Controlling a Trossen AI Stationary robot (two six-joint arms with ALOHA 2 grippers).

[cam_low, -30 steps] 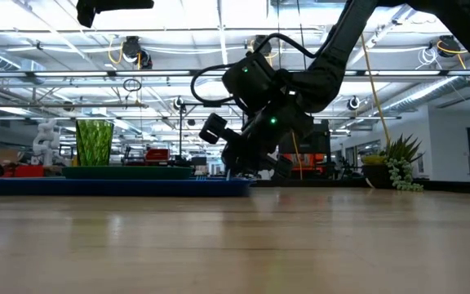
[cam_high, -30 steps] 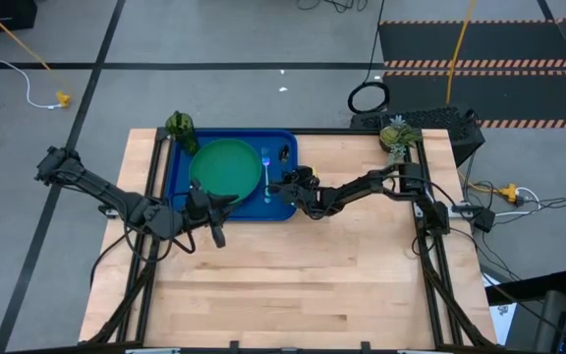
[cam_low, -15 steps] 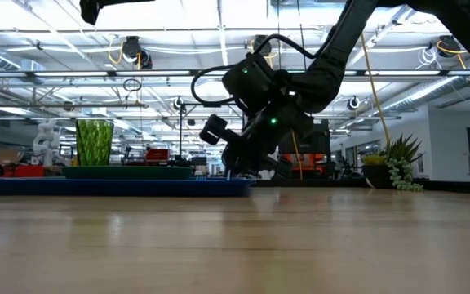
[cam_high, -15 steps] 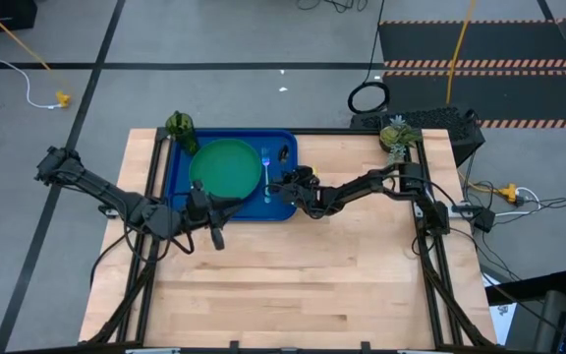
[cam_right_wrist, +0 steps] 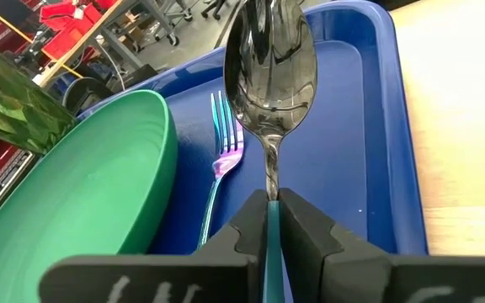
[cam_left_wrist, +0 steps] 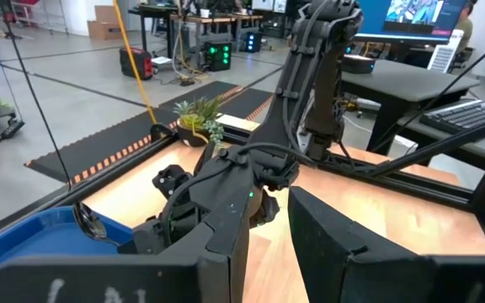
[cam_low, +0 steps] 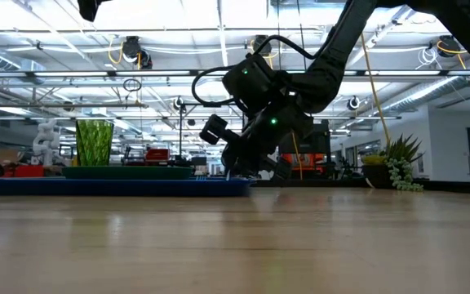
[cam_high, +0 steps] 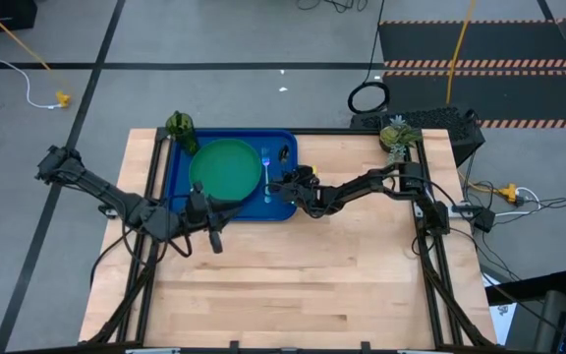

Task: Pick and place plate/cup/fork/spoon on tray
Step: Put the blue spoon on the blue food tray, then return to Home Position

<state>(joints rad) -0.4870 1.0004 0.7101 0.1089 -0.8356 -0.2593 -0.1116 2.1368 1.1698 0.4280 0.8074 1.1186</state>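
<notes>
The blue tray (cam_high: 177,187) lies at the table's far left. In it lie the green plate (cam_high: 226,167) and, to the plate's right, the fork (cam_right_wrist: 224,147). The olive cup (cam_high: 179,125) stands upright at the tray's far left corner. My right gripper (cam_high: 288,180) is over the tray's right part, shut on the spoon (cam_right_wrist: 270,59), whose dark bowl hangs beside the fork. My left gripper (cam_high: 214,239) hovers above the table off the tray's near edge; it is open, with nothing between its fingers (cam_left_wrist: 226,244). My right gripper pinches the spoon's handle (cam_right_wrist: 269,198), just behind the neck, between its two fingers. They come slanting down from the table's right side. The spoon sticks straight out ahead of them, bowl hollow up, over the tray floor (cam_right_wrist: 335,126). Whether the bowl touches the tray I cannot tell.
A small potted plant (cam_high: 396,136) stands at the table's far right corner. Bare wooden tabletop (cam_high: 303,285) spreads over the near half and the right side. Both arms' cables and the dark frame rails run along the table's left and right edges.
</notes>
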